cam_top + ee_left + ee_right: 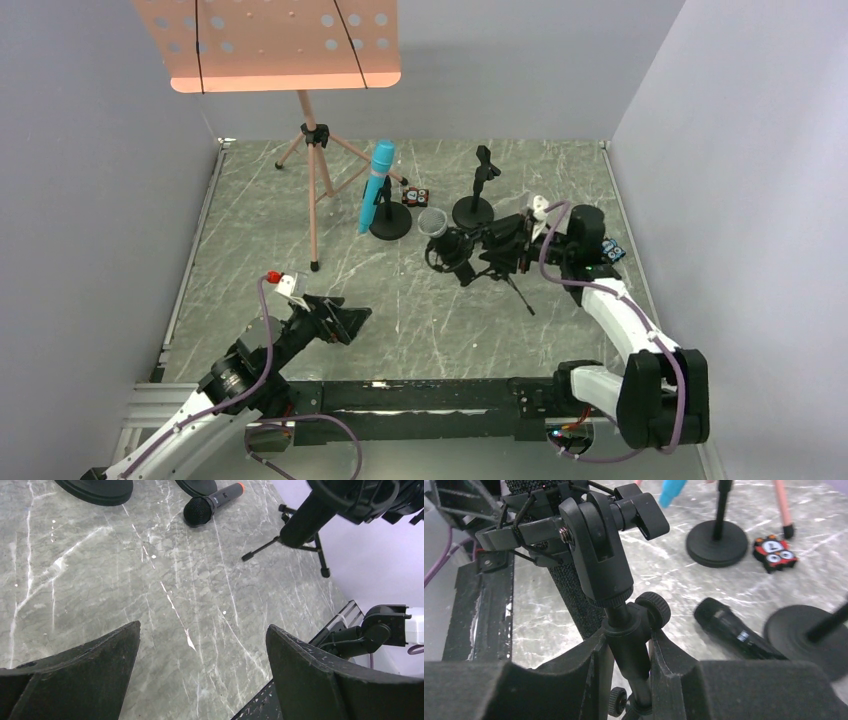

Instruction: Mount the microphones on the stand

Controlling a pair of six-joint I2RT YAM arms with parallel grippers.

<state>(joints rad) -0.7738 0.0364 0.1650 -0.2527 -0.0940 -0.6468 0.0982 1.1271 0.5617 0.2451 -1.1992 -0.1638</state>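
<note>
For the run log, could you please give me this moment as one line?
left gripper open above table | right gripper jaws shut on tripod stand | blue mic in round-base stand | orange-ended mic lying on table

My table [420,310] is grey, veined white. Bright blue microphone [376,187], black orange-tipped microphone [212,503], salmon music stand [270,40] upper left, black tripod stand [625,637].

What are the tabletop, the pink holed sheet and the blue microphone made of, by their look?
Tabletop: grey marble or a marble print, white veins, faint sheen. Pink sheet: probably thin painted metal, given its punched round holes; plastic is possible. Blue microphone: likely matte plastic, evenly coloured.
</note>
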